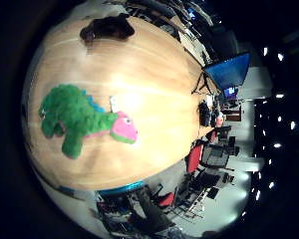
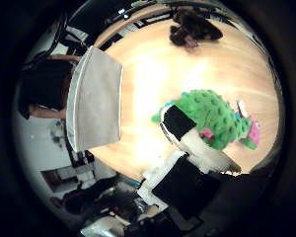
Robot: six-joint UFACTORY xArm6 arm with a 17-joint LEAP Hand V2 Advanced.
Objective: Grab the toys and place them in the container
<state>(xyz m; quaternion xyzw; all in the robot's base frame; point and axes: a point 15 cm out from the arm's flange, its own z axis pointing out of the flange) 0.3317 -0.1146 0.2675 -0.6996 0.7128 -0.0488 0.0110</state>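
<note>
While I hold the hand (image 2: 197,148) above the table (image 1: 154,74), I log what lies under it, nearest first.

Item one: the hand itself. One white-and-black finger reaches in from the palm toward the green toy; I cannot tell from this whether the fingers are spread or curled, and nothing appears to be held.

Item two: green plush toy (image 1: 77,117), pink-snouted, with blue along its back, lying on its side on the table just beyond that finger. It sits apart from the palm, so I judge the grasp is not yet made. Soft body, so it should squash; I would come down over the thick green middle, not the snout or legs, and close round the bulk so it does not flop out.

Item three: grey container (image 2: 96,101), off to the thumb side of the toy, near the table edge, clear wood between them. Its opening faces away from me; I would carry the toy high enough to clear the rim.

Item four: dark plush toy (image 1: 107,27), farthest from the hand, across the table. I would leave it for later.
</note>
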